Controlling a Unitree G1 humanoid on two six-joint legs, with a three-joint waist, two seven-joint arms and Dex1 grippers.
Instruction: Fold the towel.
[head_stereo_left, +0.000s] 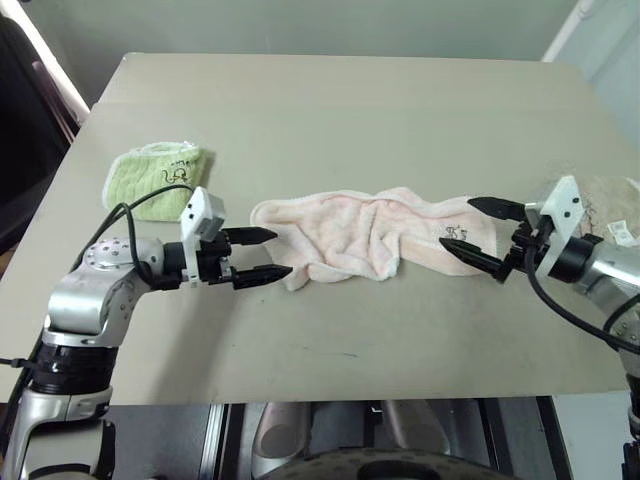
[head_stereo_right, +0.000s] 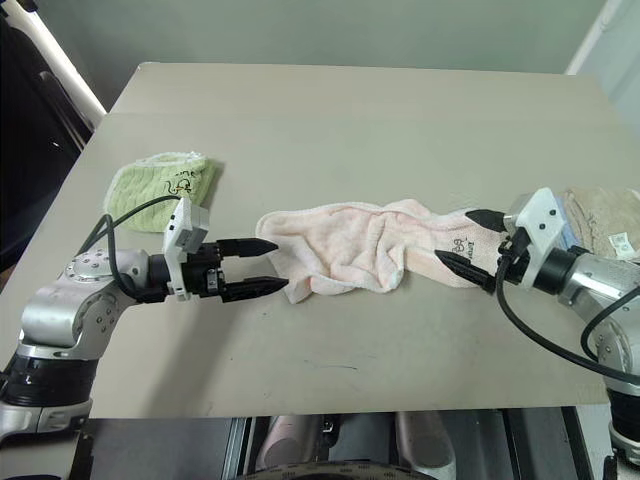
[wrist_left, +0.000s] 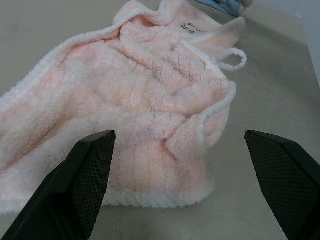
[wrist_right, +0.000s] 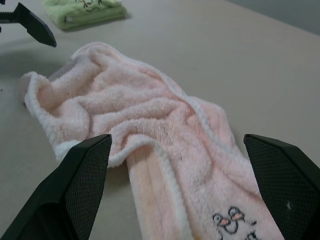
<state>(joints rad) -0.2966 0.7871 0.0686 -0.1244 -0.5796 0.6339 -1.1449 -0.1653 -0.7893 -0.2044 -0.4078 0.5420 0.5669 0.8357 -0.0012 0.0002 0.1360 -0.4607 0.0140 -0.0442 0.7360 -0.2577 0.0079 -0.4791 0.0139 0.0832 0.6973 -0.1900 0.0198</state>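
Observation:
The pale pink towel (head_stereo_left: 365, 235) lies crumpled in a long bunch across the middle of the table, with a small dark embroidered mark (head_stereo_left: 455, 236) near its right end and a white loop (wrist_left: 231, 59) in the left wrist view. My left gripper (head_stereo_left: 262, 254) hovers open at the towel's left end, nothing between its fingers. My right gripper (head_stereo_left: 478, 229) stands open at the right end, straddling the corner with the mark without gripping it. In the right wrist view the towel (wrist_right: 150, 130) stretches away between the open fingers.
A folded light green towel (head_stereo_left: 160, 173) lies at the left, behind my left arm. A beige cloth (head_stereo_left: 612, 208) with a white label sits at the right edge, behind my right gripper. The tan table (head_stereo_left: 330, 110) extends far back.

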